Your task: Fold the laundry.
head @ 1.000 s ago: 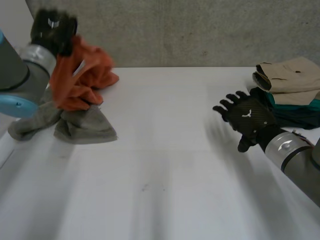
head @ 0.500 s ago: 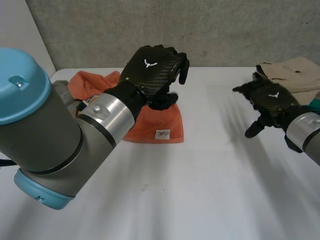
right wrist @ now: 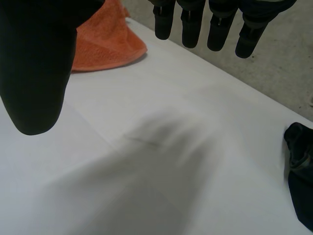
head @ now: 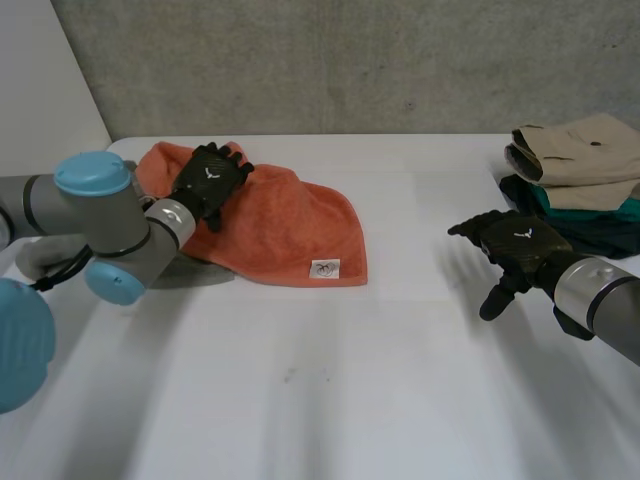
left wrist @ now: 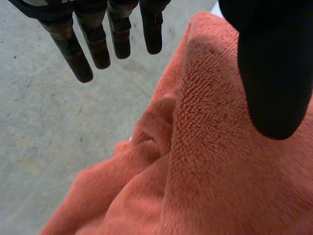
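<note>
Surface [head: 320, 400], white and smooth, runs from the near edge back to the wall. Nearest on it, at the right, the right hand [head: 515, 245] hovers just above the bare top. It is black with a woven sheen, released, its fingers [right wrist: 190, 29] straight and spread apart from the thumb, grasping nothing.

Farther back on the left lies the towel [head: 290, 225], well apart from that hand. It is orange terry, thick and nubbly, with the looped pile plain in the left wrist view [left wrist: 210, 161]. It is spread in a rough, rounded rectangle, rumpled and bunched at its left end and flatter toward the right. A small white label [head: 324, 268] sits at its near right corner.

The left hand [head: 208, 180] moves palm down above the towel's bunched left part. Its fingers [left wrist: 100, 46] are straight and loose, the thumb is over the pile, and nothing is pinched.

At the far right edge stands a stack of folded clothes: a beige garment [head: 580, 150] on top, a teal one [head: 590, 208] beneath, and a dark one [head: 590, 235] lowest.

Behind everything rises a rough grey concrete wall [head: 350, 60].
</note>
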Controlling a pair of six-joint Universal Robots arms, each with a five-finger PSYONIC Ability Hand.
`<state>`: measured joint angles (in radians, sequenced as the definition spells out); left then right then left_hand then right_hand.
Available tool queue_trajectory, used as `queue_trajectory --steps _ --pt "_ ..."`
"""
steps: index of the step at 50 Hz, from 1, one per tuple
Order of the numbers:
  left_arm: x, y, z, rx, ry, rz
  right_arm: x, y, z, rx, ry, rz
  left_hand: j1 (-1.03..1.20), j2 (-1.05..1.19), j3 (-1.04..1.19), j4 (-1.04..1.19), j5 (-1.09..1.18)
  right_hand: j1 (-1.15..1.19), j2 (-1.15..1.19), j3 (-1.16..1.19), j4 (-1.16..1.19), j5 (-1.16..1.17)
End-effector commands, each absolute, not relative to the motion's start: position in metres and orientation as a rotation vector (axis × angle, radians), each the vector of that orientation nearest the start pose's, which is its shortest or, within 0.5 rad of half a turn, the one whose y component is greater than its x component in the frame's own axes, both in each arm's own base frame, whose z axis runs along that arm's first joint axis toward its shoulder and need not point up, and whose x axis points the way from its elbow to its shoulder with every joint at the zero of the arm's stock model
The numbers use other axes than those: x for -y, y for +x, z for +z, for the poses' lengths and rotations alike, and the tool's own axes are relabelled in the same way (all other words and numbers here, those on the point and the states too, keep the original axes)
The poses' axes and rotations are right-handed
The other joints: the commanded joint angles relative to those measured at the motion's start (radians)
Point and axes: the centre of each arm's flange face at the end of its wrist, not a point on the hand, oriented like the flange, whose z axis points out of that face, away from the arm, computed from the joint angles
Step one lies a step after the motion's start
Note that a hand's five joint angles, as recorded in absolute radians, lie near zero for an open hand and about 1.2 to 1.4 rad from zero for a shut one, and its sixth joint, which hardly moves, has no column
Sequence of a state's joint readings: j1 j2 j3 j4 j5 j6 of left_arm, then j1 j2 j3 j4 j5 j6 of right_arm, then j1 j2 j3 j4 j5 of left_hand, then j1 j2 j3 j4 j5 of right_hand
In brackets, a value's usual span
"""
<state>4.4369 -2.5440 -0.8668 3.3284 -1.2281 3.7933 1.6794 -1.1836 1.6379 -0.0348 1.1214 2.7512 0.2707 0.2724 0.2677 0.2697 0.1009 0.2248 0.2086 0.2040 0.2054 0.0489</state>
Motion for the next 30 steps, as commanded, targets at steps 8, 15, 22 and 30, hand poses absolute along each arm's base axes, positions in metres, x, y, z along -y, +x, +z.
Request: queue_trajectory --steps 8,15,22,30 --pt "0.449 -0.298 0.107 -1.935 1.363 -2.233 0.302 0.205 0.160 -2.257 -1.000 -1.600 0.836 0.834 0.839 0.837 0.831 -0.050 -0.034 -0.029 -0.031 -0.049" --pt "0.449 -0.306 0.120 -1.892 1.240 -2.251 0.304 0.205 0.157 -2.261 -0.998 -1.611 1.126 1.124 1.129 1.127 1.121 -0.050 -0.034 -0.029 -0.031 -0.049" --pt "0.407 -0.325 0.215 -1.861 1.137 -2.435 0.308 0.202 0.161 -2.272 -0.984 -1.640 1.126 1.124 1.129 1.127 1.121 -0.050 -0.034 -0.029 -0.031 -0.049" --pt "0.301 -0.352 0.324 -1.873 1.107 -2.801 0.310 0.198 0.181 -2.253 -0.956 -1.725 1.126 1.124 1.129 1.127 1.121 -0.050 -0.034 -0.029 -0.031 -0.049"
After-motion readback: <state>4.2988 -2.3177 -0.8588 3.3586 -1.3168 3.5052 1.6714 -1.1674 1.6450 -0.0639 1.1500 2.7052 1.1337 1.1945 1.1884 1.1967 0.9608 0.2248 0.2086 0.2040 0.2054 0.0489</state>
